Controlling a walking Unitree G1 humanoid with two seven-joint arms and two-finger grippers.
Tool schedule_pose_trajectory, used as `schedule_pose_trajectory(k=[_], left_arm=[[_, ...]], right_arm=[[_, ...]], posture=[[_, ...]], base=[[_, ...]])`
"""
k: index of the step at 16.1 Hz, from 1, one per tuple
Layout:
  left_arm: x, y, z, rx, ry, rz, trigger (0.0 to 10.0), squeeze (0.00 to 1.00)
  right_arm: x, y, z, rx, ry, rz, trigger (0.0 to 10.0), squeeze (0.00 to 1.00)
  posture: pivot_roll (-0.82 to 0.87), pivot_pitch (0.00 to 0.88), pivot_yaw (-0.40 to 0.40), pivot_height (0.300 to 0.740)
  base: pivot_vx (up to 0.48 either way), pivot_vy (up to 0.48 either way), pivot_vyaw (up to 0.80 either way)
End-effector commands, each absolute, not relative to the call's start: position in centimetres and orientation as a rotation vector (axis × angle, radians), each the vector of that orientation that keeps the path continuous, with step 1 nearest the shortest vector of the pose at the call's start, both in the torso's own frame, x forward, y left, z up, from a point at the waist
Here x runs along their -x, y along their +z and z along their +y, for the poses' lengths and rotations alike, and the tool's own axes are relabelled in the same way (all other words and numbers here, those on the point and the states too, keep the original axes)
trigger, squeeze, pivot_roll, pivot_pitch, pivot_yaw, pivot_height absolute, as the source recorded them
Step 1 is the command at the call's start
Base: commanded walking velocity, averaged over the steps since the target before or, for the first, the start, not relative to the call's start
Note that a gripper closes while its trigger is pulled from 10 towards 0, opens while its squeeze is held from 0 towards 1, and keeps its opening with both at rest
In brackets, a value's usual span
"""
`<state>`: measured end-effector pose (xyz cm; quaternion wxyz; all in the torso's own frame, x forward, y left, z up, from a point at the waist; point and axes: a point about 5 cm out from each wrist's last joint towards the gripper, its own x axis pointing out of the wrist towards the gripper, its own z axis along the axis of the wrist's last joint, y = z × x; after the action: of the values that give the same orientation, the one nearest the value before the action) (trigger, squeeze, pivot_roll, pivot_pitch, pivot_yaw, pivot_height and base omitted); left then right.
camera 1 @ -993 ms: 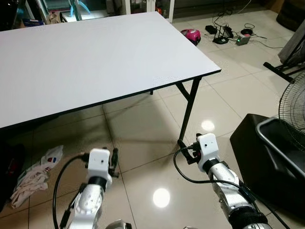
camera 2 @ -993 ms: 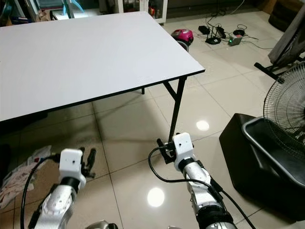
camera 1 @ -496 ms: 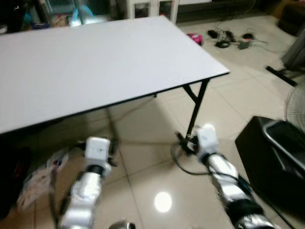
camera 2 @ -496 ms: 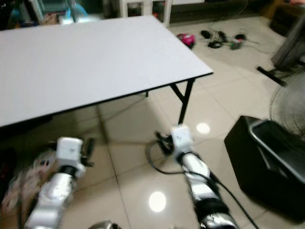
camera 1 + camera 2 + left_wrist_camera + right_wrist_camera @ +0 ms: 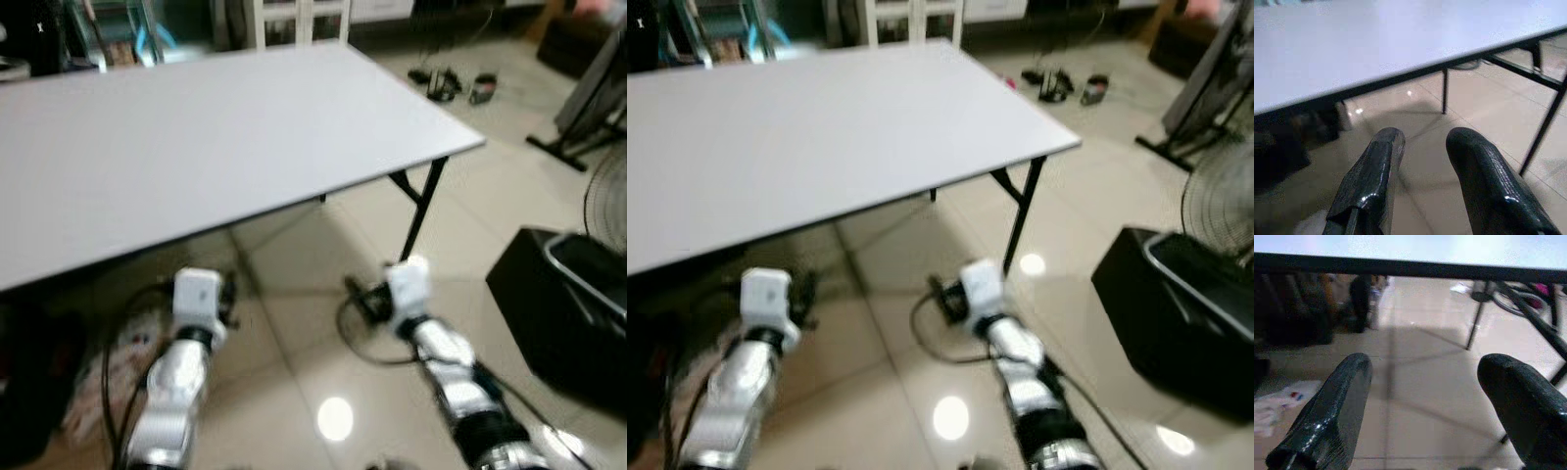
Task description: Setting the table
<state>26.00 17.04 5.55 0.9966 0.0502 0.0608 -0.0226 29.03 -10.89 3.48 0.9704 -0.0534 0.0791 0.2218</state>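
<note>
At the lower left of the frame the left gripper (image 5: pixel 1422 161) hangs low over the tiled floor (image 5: pixel 294 323), its fingers (image 5: pixel 1371 181) spread apart and empty. The white bench (image 5: pixel 196 137) fills the upper left and centre with nothing laid on it, so setting seems not yet begun. At the lower centre-right the right gripper (image 5: pixel 1425 401) has its fingers wide apart and empty, probably ready to fetch things, and a black bin (image 5: pixel 558 304) stands at the right edge.
</note>
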Motion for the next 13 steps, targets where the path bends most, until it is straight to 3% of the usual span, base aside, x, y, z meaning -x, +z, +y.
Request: schedule_pose_trajectory(k=[1, 3, 8, 13], left_arm=[[-26.1, 5.6, 15.8, -0.085, -0.086, 0.125, 10.0, 0.00], [-26.0, 5.6, 15.6, -0.084, -0.096, 0.126, 10.0, 0.00], [-26.0, 5.7, 15.2, -0.095, -0.117, 0.124, 10.0, 0.00], [-25.9, 5.5, 15.1, -0.102, -0.130, 0.134, 10.0, 0.00]], right_arm=[[-29.3, 3.9, -12.0, 0.127, 0.433, 0.146, 10.0, 0.00], [-29.2, 3.8, -11.8, 0.132, 0.448, 0.149, 10.0, 0.00], [-29.0, 3.5, -11.7, 0.158, 0.479, 0.161, 10.0, 0.00], [-29.0, 2.7, -12.4, 0.187, 0.408, 0.218, 10.0, 0.00]], posture=[[-0.10, 0.003, -0.005, 0.740], [-0.10, 0.002, -0.006, 0.740], [-0.10, 0.004, -0.006, 0.740], [-0.10, 0.002, 0.005, 0.740]], base=[[0.000, 0.461, 0.00], [0.000, 0.461, 0.00], [0.000, 0.461, 0.75], [0.000, 0.461, 0.00]])
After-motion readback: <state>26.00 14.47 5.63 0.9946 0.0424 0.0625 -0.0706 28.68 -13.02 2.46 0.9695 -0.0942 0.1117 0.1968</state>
